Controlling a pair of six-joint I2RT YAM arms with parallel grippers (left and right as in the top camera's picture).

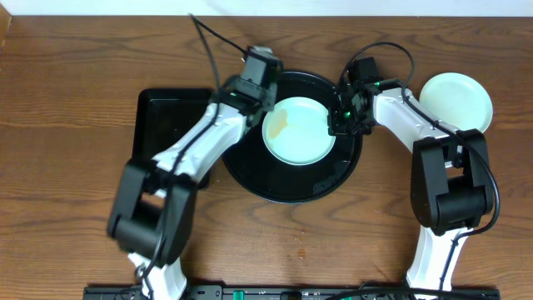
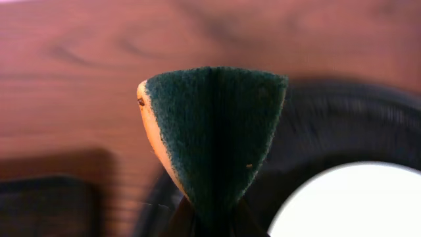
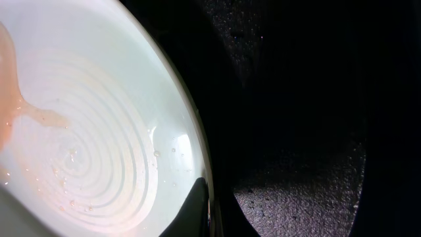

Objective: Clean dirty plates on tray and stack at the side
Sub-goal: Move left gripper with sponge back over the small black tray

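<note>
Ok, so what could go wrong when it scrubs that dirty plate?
The sponge is only pinched at one end by the left gripper, so it might bend or slip while scrubbing. The plate just lies in the tray; with the right gripper only at its rim, it may slide. The smear could spread.

A dark brown wood-grain worktop [image 1: 67,208] fills the overhead view, evenly lit, its grain running from the left edge to the right edge. Beyond its far edge shows a narrow pale strip [image 1: 250,7]. A black rail [image 1: 208,292] lies along the near edge.
</note>
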